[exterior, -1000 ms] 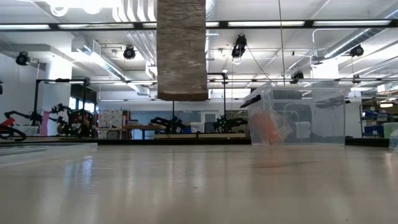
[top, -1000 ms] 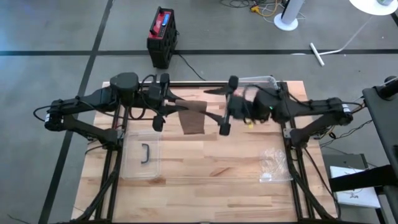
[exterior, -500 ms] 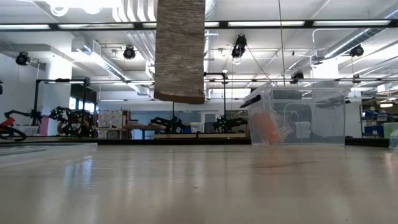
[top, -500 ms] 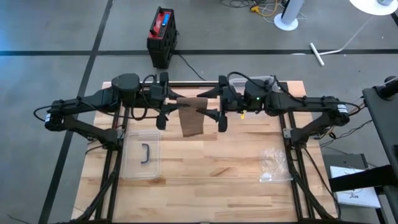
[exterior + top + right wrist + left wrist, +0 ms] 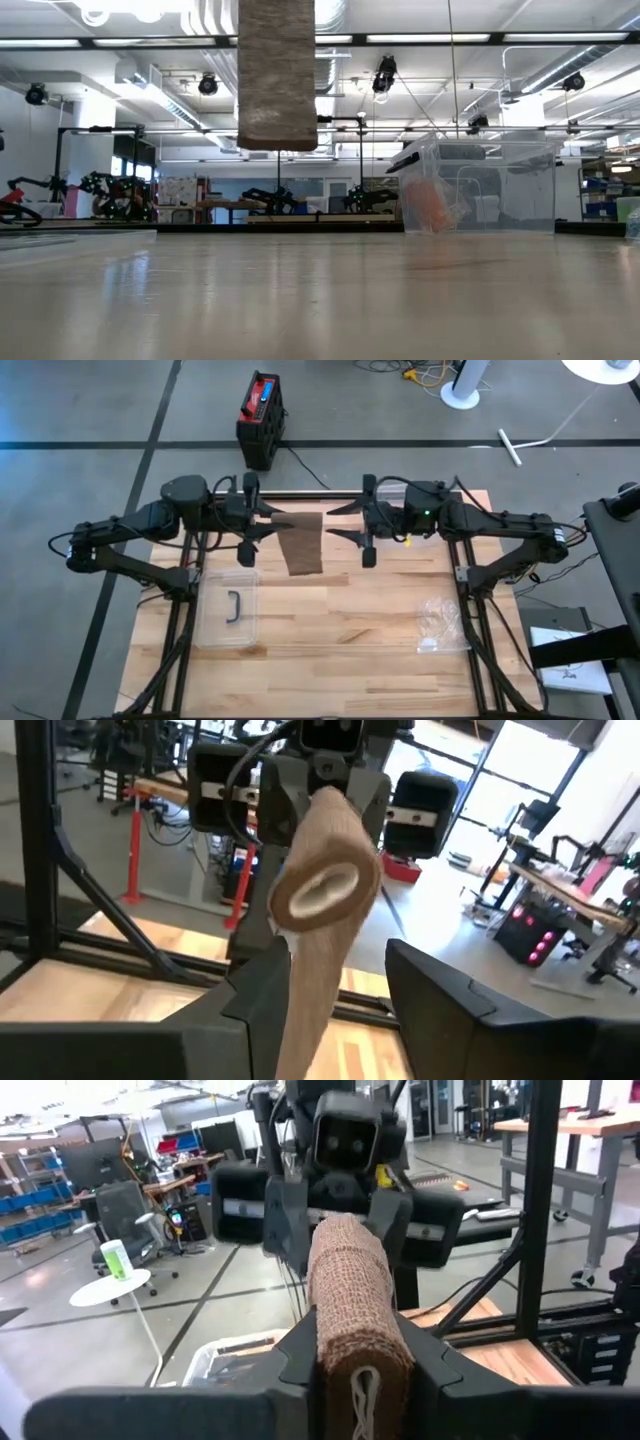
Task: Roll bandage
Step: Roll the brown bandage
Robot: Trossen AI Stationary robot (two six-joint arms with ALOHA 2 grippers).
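- Wooden table (image 5: pixel 330 630) fills the middle of the high view, grey workshop floor around it; a clear lidded box (image 5: pixel 478 187) stands at its far right in the low view, a clear tray (image 5: pixel 228 610) lies lower left of centre
- bandage (image 5: pixel 303 544) hangs above the table at upper centre of the high view, between the two arms; its loose tail drops down toward the wood without reaching it, as the low view shows
- left gripper (image 5: pixel 252 532), just left of the bandage, has its fingers (image 5: pixel 300 1350) pinching the rolled end from both sides
- right gripper (image 5: pixel 362 536), just right of the bandage, has its fingers (image 5: pixel 262 982) spread, one on each side of the roll's open end, not clearly touching it
- step in hand, by my reading: the roll is being passed or steadied between the arms mid-winding; next, the right fingers must close squarely on the roll so one arm can turn it and take up the hanging tail
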